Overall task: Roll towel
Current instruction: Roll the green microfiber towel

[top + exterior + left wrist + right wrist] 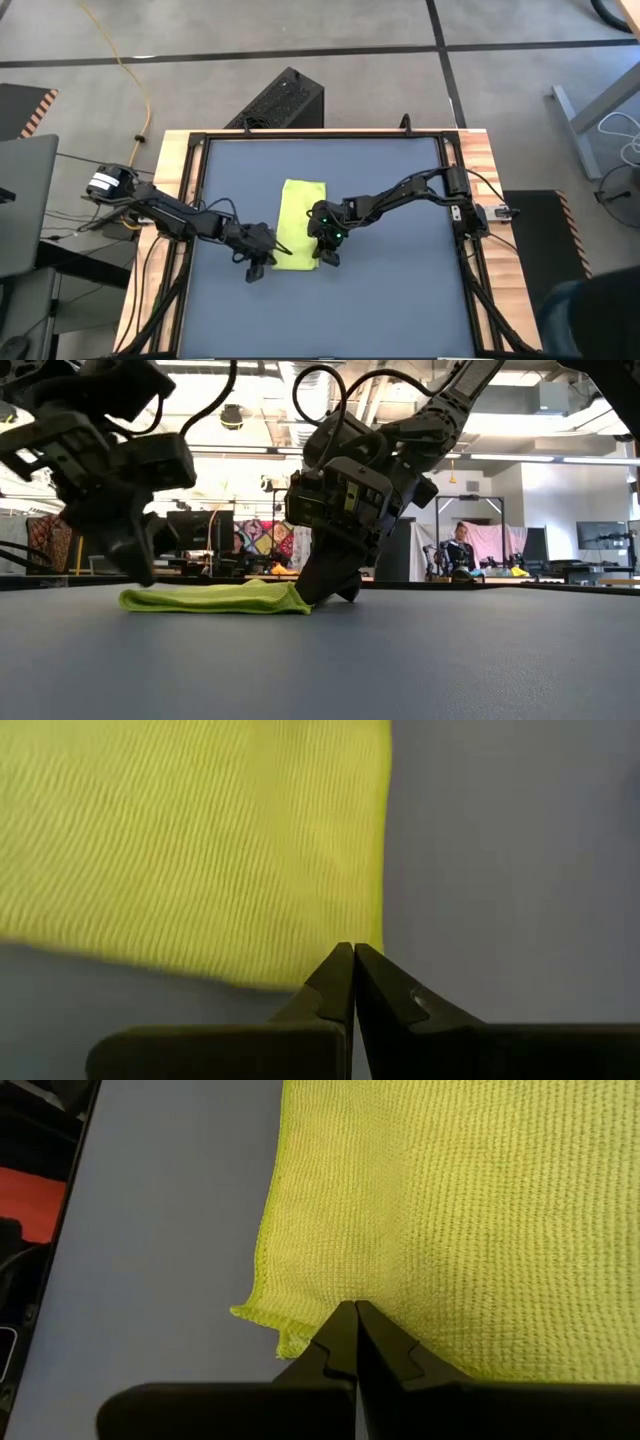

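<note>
The lime towel (300,222) lies flat on the dark table (400,300) as a long strip running from far to near. It also shows in the low view (215,598). My left gripper (262,262) is shut, with its tips (352,952) over the towel's near left corner (370,965). My right gripper (325,255) is shut on the towel's right long edge by the near corner (262,1315). My left gripper's shut tips stand at the towel's near left corner; in the low view they (138,575) seem a little above the cloth, and I cannot tell whether they touch it. My right gripper pinches the towel's right long edge close to its near right corner. The fingers slant down from above, reaching table level (318,595). The towel lies on the table; how many layers are pinched I cannot tell.
The dark table has bare surface on every side of the towel, inside a black frame (195,200) with wooden edges. A person (458,550) sits in the room far behind the table.
</note>
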Controlling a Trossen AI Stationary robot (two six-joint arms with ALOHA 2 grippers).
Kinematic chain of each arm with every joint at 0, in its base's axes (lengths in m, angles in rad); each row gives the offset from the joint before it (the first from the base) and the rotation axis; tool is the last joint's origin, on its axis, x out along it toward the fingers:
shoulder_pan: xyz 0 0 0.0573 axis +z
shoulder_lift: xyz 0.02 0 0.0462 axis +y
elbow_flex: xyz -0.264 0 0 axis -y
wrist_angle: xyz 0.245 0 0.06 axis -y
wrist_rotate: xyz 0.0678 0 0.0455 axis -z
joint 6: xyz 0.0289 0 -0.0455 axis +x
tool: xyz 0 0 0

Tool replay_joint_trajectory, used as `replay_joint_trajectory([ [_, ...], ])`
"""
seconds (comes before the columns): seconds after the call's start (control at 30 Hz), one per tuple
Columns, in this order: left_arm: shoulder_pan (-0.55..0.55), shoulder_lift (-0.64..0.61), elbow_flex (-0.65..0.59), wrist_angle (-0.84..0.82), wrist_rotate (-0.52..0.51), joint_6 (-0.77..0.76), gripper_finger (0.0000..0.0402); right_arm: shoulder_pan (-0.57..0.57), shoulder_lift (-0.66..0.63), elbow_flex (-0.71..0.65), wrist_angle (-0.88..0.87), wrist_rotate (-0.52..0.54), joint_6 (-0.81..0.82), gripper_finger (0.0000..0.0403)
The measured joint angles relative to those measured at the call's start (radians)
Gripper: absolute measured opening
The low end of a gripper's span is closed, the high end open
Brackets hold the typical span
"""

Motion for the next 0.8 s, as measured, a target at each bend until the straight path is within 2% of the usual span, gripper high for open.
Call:
replay_joint_trajectory([
  [0.23,0.0,0.004,0.0,-0.014,-0.01,0.021,0.0,0.0,0.0,0.0,0.013,0.0,0.019,0.0022],
  [0.4,0.0,0.004,0.0,-0.029,-0.02,0.02,0.0,0.0,-0.054,-0.003,-0.01,0.01,0.027,0.0022],
  [0.6,0.0,0.004,0.0,-0.044,-0.031,0.018,0.0,0.009,-0.119,-0.002,0.034,0.083,0.0,0.0022],
  [0.8,0.0,0.004,-0.001,0.064,-0.03,0.064,0.0,0.033,-0.103,-0.003,0.052,0.082,0.023,0.0022],
])
